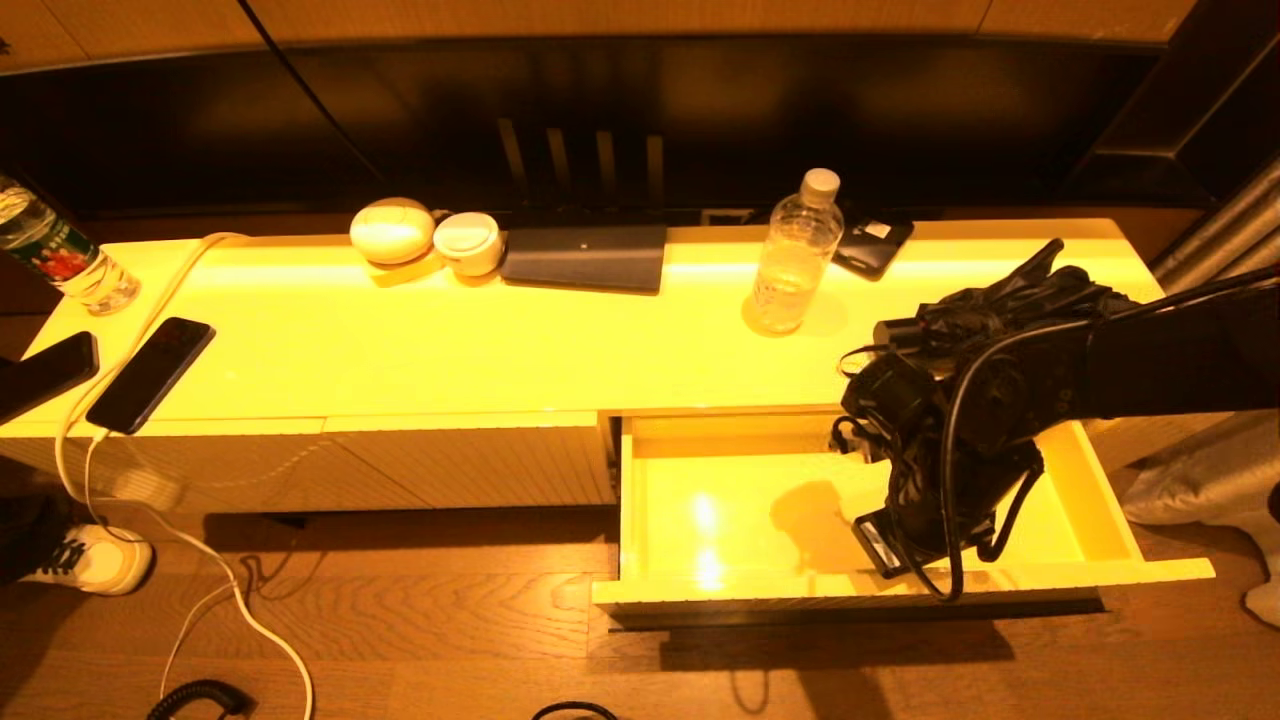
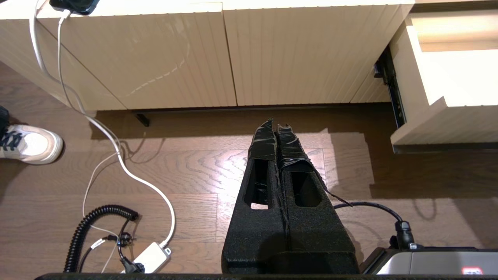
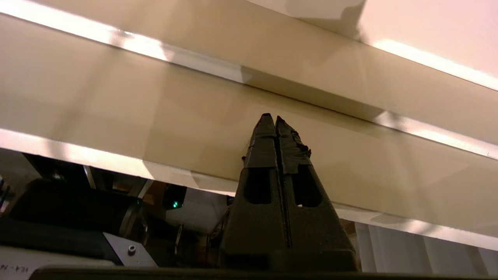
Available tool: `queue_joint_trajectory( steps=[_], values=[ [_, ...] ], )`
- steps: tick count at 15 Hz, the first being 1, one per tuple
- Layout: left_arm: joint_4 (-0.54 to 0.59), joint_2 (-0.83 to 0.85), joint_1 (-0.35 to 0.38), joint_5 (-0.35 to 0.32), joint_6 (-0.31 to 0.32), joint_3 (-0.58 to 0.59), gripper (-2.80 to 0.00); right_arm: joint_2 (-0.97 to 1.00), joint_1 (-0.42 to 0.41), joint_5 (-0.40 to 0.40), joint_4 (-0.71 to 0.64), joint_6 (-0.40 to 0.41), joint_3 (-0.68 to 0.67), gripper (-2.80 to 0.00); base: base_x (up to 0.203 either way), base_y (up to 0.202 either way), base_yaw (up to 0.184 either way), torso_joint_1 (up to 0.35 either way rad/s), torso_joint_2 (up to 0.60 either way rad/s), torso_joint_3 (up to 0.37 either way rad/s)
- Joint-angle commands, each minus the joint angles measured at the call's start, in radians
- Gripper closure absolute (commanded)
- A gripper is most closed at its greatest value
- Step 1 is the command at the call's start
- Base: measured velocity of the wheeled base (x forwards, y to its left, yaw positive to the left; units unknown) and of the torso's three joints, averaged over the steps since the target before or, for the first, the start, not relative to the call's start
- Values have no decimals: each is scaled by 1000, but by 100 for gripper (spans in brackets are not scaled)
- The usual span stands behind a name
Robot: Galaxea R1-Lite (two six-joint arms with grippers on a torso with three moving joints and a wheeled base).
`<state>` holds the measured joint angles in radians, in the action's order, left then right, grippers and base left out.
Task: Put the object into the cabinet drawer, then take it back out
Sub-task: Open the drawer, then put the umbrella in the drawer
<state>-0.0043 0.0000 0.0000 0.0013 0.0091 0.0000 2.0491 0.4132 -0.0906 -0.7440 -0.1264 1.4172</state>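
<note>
The cabinet drawer (image 1: 720,500) stands pulled out at the right of the cream cabinet, its glossy inside bare, and it also shows in the left wrist view (image 2: 447,77). A clear plastic bottle (image 1: 795,255) with a white cap stands upright on the cabinet top behind the drawer. My right gripper (image 1: 930,545) hangs inside the drawer near its front wall (image 3: 186,116); the right gripper (image 3: 275,118) is shut with nothing between its taped fingertips. My left gripper (image 2: 275,123) is shut and empty, low over the wooden floor before the closed ribbed panels (image 2: 155,58).
On the cabinet top lie two black phones (image 1: 150,372), a white cable (image 1: 150,300), another bottle (image 1: 60,255) at far left, two white round items (image 1: 392,230), a dark pad (image 1: 585,256) and a black wallet-like thing (image 1: 872,245). A white shoe (image 2: 27,144) and cables (image 2: 128,171) lie on the floor.
</note>
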Motion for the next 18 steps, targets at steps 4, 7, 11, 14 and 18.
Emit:
queue_joint_trajectory(
  steps=[4,7,11,14,18],
  values=[
    [1,0,0,0,0,2,0,-30,3,2,6,-2,-18,0,0,0,0,0,0,0],
    [0,0,0,0,0,2,0,-67,-6,-6,49,-44,-7,0,0,0,0,0,0,0],
    [1,0,0,0,0,2,0,-257,-67,-10,82,94,5,0,0,0,0,0,0,0],
    [0,0,0,0,0,2,0,-397,-185,-10,82,512,-1,0,0,0,0,0,0,0],
    [0,0,0,0,0,2,0,-464,-315,-8,89,1018,-13,0,0,0,0,0,0,0]
  ],
)
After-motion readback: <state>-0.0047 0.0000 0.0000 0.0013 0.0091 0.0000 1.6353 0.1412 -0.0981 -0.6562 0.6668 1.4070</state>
